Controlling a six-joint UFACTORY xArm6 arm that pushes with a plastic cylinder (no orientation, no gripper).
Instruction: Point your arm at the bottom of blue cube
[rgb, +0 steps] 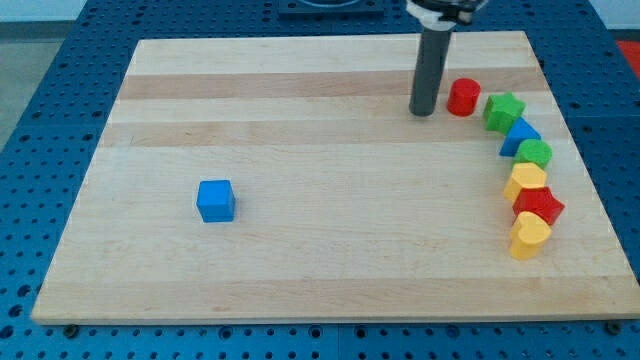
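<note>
The blue cube (215, 200) sits alone on the wooden board at the view's lower left. My tip (423, 112) is the lower end of a dark rod that comes down from the view's top. It rests on the board at the upper right, far from the blue cube and just left of a red cylinder (463, 97), apart from it.
A curved row of blocks runs down the view's right side: the red cylinder, a green star (504, 110), a blue block (519, 135), a green block (535, 153), a yellow block (525, 181), a red star (540, 206), a yellow heart (529, 235). The board's right edge (590, 180) lies close beside them.
</note>
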